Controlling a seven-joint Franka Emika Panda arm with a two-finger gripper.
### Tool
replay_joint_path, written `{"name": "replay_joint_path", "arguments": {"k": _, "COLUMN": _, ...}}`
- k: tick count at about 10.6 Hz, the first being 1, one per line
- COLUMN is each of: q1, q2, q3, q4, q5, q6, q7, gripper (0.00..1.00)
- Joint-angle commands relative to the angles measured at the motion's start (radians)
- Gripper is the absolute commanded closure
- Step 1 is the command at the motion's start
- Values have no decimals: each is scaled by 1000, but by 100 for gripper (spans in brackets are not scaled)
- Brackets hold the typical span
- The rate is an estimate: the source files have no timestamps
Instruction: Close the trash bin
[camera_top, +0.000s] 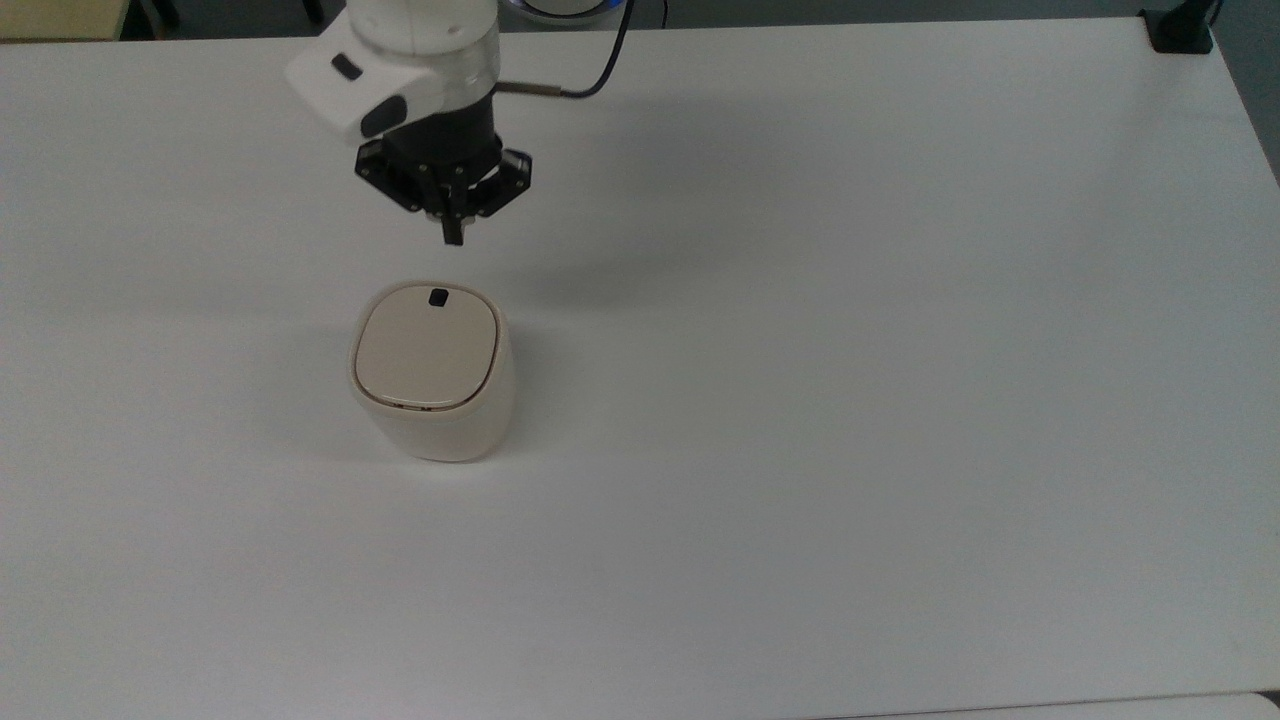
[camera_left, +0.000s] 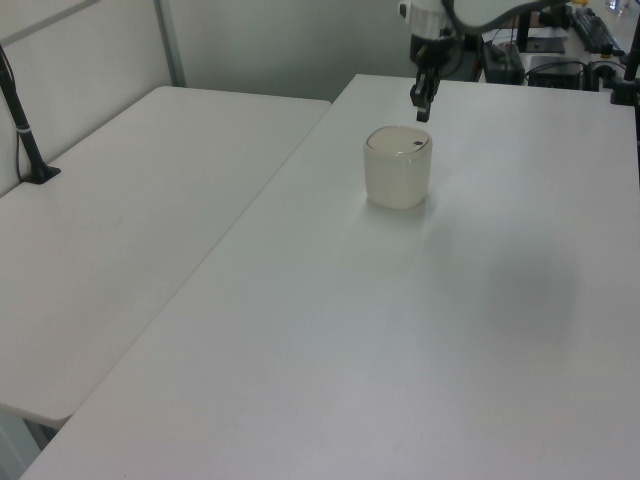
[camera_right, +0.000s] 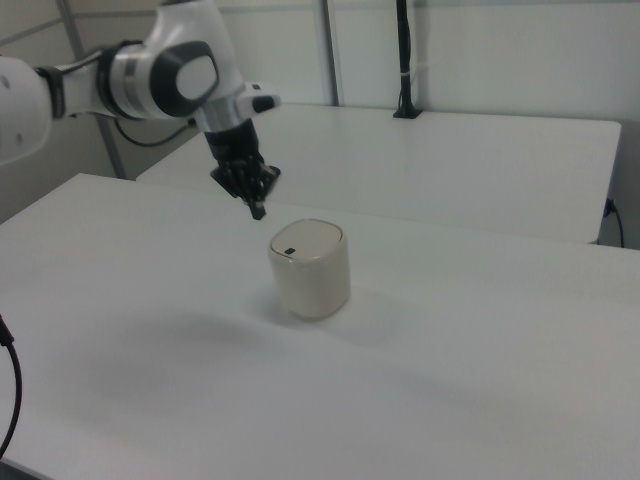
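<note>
White tabletop (camera_top: 850, 400): your gripper (camera_top: 453, 237), fingers pinched together on nothing, hangs above the trash bin (camera_top: 432, 372), lid down.

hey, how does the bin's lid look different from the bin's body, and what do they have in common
The lid is a flat, glossy rounded-square panel lying level in the top of the trash bin, while the body is a taller, matte-looking rounded wall standing on the table. The lid carries a small black latch near one edge; the body is plain. A thin dark seam rings the lid, none marks the body. Both are cream-white with rounded corners.
</note>
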Motion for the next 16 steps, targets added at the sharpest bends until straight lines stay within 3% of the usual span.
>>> {"name": "replay_joint_path", "arguments": {"k": 1, "q1": 77, "q2": -101, "q3": -4, "q4": -27, "q5": -5, "q6": -128, "q7": -4, "gripper": 98}}
{"name": "replay_joint_path", "arguments": {"k": 7, "q1": 92, "q2": -205, "q3": -5, "q4": -34, "q5": 14, "q6": -254, "q7": 1, "gripper": 93}}
{"name": "replay_joint_path", "arguments": {"k": 9, "q1": 88, "q2": -219, "q3": -13, "q4": -41, "q5": 40, "q6": -273, "q7": 1, "gripper": 85}}
{"name": "replay_joint_path", "arguments": {"k": 10, "q1": 88, "q2": -219, "q3": -16, "q4": -41, "q5": 40, "q6": -276, "q7": 0, "gripper": 61}}
{"name": "replay_joint_path", "arguments": {"k": 11, "q1": 87, "q2": -219, "q3": -16, "q4": -39, "q5": 40, "q6": -276, "q7": 0, "gripper": 7}}
{"name": "replay_joint_path", "arguments": {"k": 12, "q1": 87, "q2": -219, "q3": -16, "q4": -41, "q5": 37, "q6": -276, "q7": -2, "gripper": 0}}
{"name": "replay_joint_path", "arguments": {"k": 16, "q1": 88, "q2": -218, "q3": -16, "q4": -41, "q5": 37, "q6": -276, "q7": 0, "gripper": 0}}
